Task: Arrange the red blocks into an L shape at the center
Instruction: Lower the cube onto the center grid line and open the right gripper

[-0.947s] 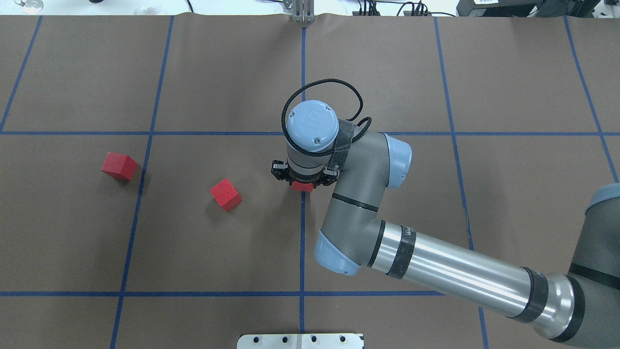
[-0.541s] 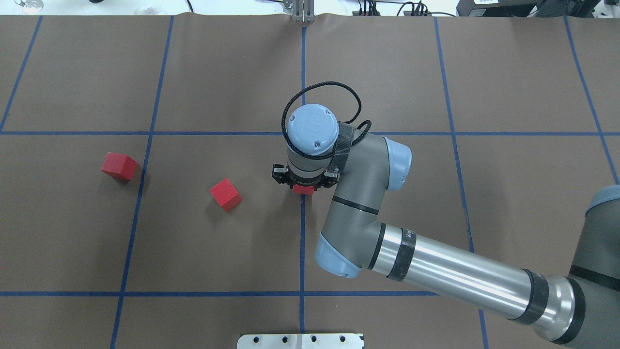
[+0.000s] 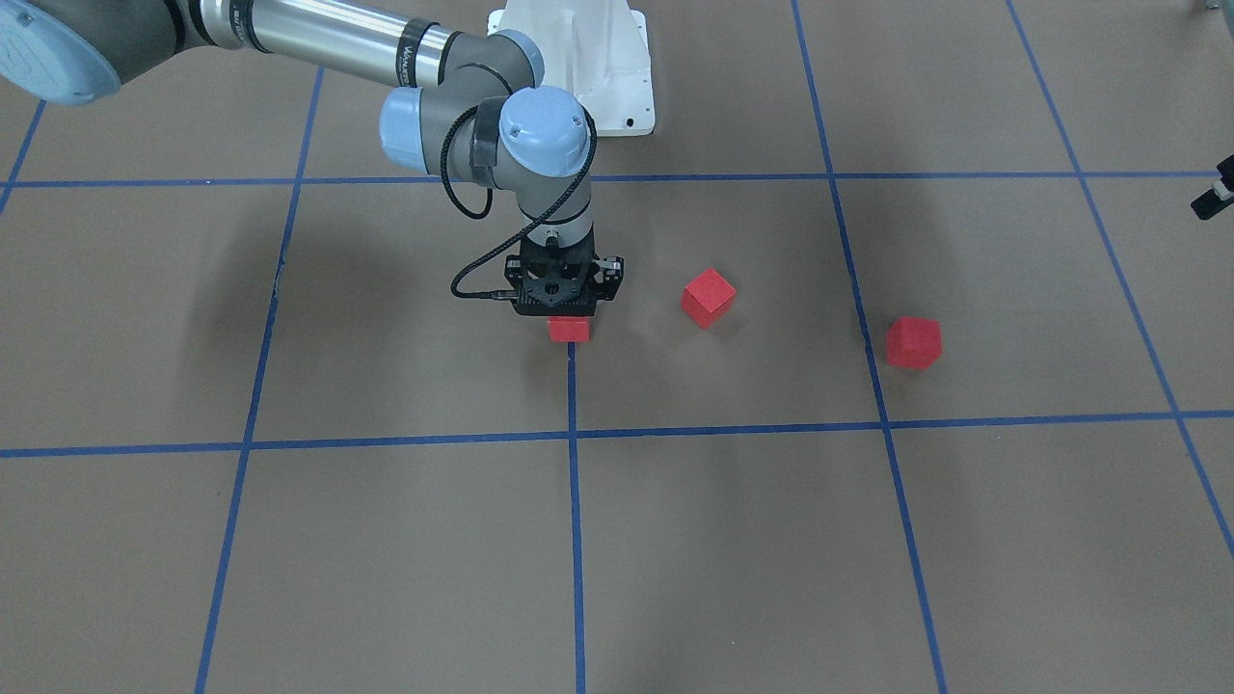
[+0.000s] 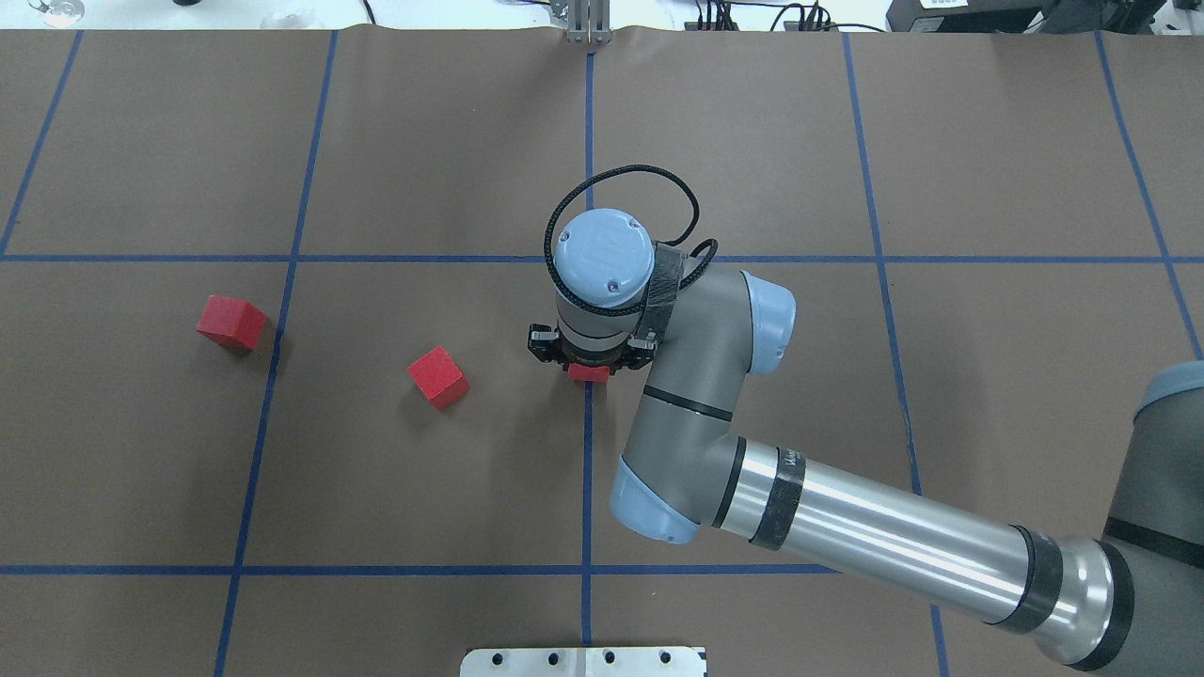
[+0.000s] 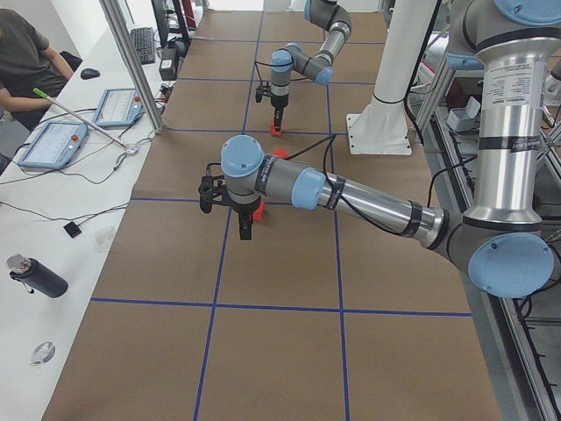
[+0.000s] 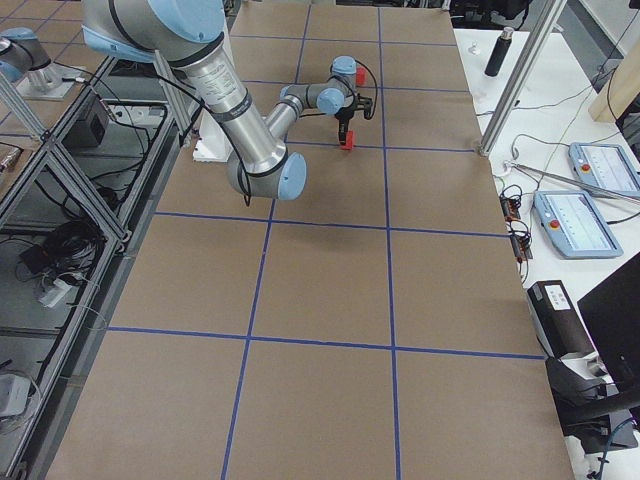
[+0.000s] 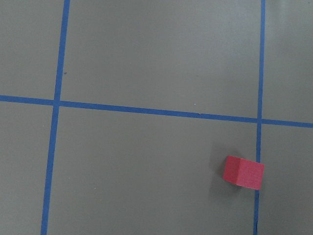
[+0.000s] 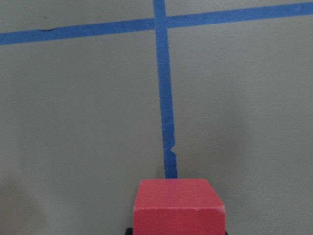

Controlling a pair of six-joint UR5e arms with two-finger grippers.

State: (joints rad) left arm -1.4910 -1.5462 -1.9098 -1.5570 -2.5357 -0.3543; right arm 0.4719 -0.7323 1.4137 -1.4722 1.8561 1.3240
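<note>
Red block (image 3: 569, 329) is clamped in the right jaws, on the blue line (image 3: 573, 386). Second block (image 4: 437, 377) lies left of them, third block (image 4: 231, 322) beyond. Left jaws: cannot tell if apart.

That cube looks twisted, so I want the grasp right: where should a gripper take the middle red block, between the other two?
Come straight down from above and close on two opposite side faces of the middle red block. It lies flat with free space all round, but turned against the blue grid, so yaw the wrist to match.
</note>
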